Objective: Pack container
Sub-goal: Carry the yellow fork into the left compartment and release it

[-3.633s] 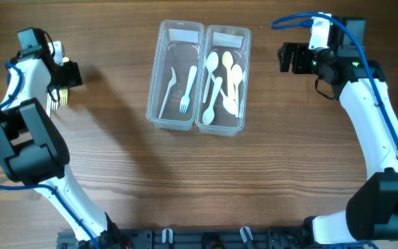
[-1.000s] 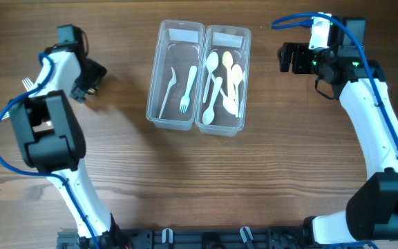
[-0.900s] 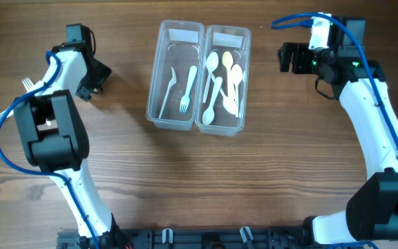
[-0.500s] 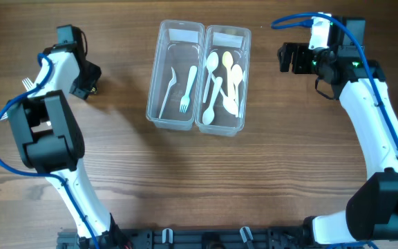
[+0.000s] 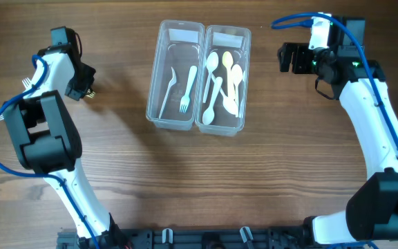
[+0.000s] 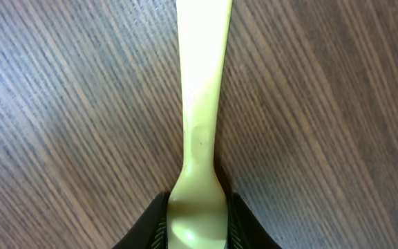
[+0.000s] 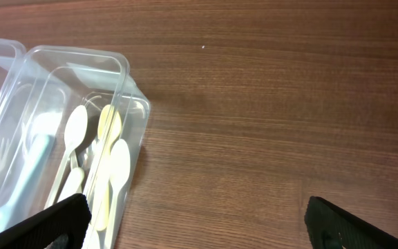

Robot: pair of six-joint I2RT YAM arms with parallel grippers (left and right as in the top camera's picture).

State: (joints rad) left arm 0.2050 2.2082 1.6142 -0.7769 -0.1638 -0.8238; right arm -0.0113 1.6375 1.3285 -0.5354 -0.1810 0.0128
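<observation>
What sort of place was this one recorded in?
Most likely a robotics lab bench, not a kitchen. A cabled left arm and right arm stand at a wood-grain table, and two clear bins of plastic cutlery sit between them.

Bare table (image 5: 185,180) all around; left bin (image 5: 178,121) mostly free, right bin (image 5: 221,124) crowded with spoons (image 5: 223,83), perhaps stacked; both tops open.

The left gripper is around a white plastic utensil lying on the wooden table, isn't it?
Not quite: the utensil is pale yellow, not white. The left wrist view shows it lying on the wooden table, with the left gripper around it where it widens.
</observation>
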